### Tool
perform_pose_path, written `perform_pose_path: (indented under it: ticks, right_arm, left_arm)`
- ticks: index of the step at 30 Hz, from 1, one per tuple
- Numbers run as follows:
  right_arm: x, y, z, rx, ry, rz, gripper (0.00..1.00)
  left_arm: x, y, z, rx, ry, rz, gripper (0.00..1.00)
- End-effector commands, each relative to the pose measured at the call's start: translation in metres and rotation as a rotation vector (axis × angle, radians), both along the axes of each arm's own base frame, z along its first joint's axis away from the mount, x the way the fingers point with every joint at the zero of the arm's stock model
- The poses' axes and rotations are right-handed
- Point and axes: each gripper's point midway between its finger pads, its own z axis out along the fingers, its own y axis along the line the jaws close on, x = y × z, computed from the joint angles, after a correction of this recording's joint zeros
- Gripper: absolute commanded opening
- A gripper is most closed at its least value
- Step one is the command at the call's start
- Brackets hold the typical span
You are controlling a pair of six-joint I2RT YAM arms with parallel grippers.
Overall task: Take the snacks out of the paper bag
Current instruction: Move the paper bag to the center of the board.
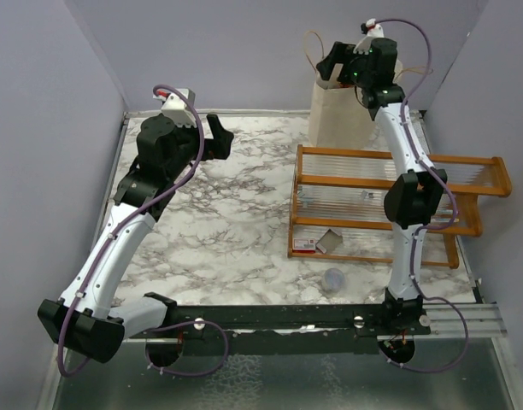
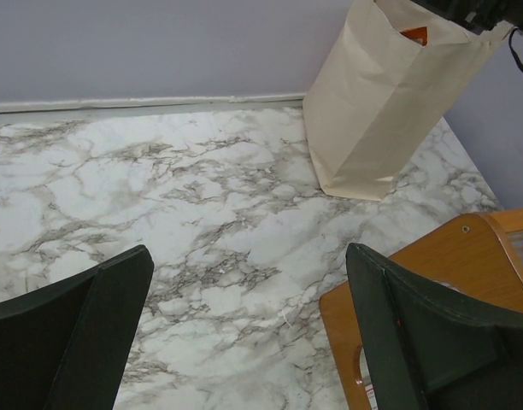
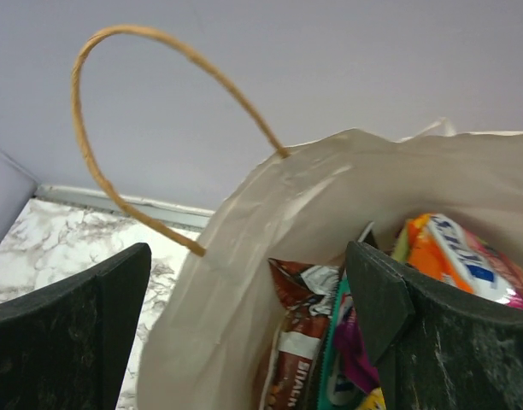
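The beige paper bag (image 1: 340, 115) stands upright at the back of the table by the wall; it also shows in the left wrist view (image 2: 377, 102). My right gripper (image 1: 340, 67) is open over the bag's mouth. In the right wrist view the gripper (image 3: 244, 329) straddles the bag's left wall (image 3: 244, 256), one finger outside and one inside. The snacks stand inside: a dark brown packet (image 3: 300, 342), a teal one (image 3: 333, 359), a purple one (image 3: 354, 342) and an orange one (image 3: 454, 256). My left gripper (image 1: 219, 137) is open and empty above the marble, left of the bag (image 2: 249, 333).
An orange wooden rack (image 1: 390, 205) with clear ribbed panels stands right of centre, in front of the bag; its corner shows in the left wrist view (image 2: 432, 282). A red-and-white card with grey box (image 1: 317, 243) lies under it. A grey round cap (image 1: 333, 278) lies nearer. Walls enclose three sides.
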Motion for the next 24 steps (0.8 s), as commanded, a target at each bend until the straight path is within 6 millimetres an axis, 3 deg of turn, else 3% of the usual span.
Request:
perform_pose_path:
  ticks: [1, 10, 15, 19, 22, 24]
  right_arm:
    - [0.005, 0.038, 0.021, -0.071, -0.165, 0.073, 0.96]
    - [0.018, 0.063, 0.025, -0.252, -0.337, 0.060, 0.90]
    - [0.029, 0.070, 0.023, -0.300, -0.379, 0.014, 0.70]
    - [0.034, 0.079, 0.027, -0.291, -0.395, 0.015, 0.46]
    - [0.026, 0.095, 0.030, -0.280, -0.398, 0.045, 0.24]
    - [0.016, 0.111, 0.035, -0.276, -0.413, 0.076, 0.19]
  left_arm:
    - [-0.004, 0.003, 0.012, -0.008, -0.017, 0.002, 0.99]
    - [-0.010, 0.004, 0.008, -0.006, -0.005, 0.002, 0.99]
    - [-0.011, 0.008, 0.004, 0.008, 0.010, 0.017, 0.99]
    - [-0.014, 0.013, 0.006, 0.015, 0.012, 0.033, 0.99]
    - [-0.018, 0.015, 0.007, 0.019, 0.011, 0.039, 0.99]
    - [-0.020, 0.019, 0.007, 0.024, 0.012, 0.051, 0.99]
